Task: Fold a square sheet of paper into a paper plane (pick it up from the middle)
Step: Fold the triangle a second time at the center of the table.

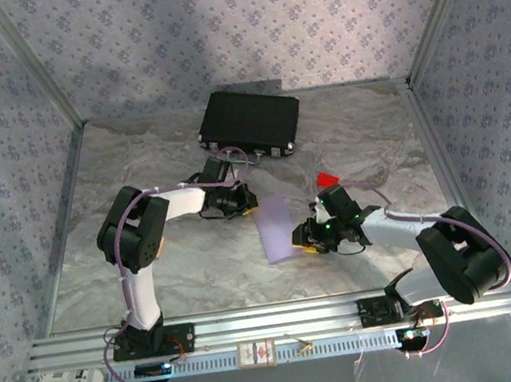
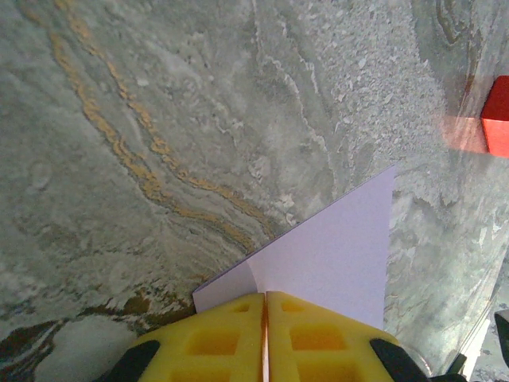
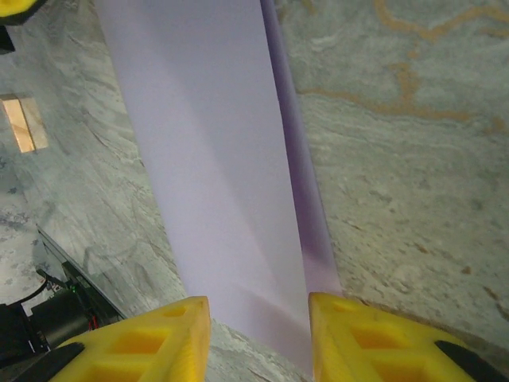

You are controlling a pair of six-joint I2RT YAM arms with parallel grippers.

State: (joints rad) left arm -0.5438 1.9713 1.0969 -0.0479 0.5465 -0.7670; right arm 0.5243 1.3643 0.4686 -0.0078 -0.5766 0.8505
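The square sheet of paper (image 1: 275, 229), pale lilac, is folded over into a long strip in the middle of the marble table. My left gripper (image 1: 243, 202) is at its far end, and in the left wrist view its yellow fingers (image 2: 265, 296) are shut on the paper's edge (image 2: 334, 255). My right gripper (image 1: 304, 237) is at the near right end. In the right wrist view its gripper (image 3: 258, 318) is open, one finger on each side of the strip (image 3: 215, 159), whose right edge lies against the right finger (image 3: 358, 334).
A black case (image 1: 249, 123) lies at the back of the table. A small red block (image 1: 328, 180) (image 2: 497, 115) sits just behind the right gripper. Patterned walls enclose three sides, and an aluminium rail (image 1: 273, 321) runs along the front edge.
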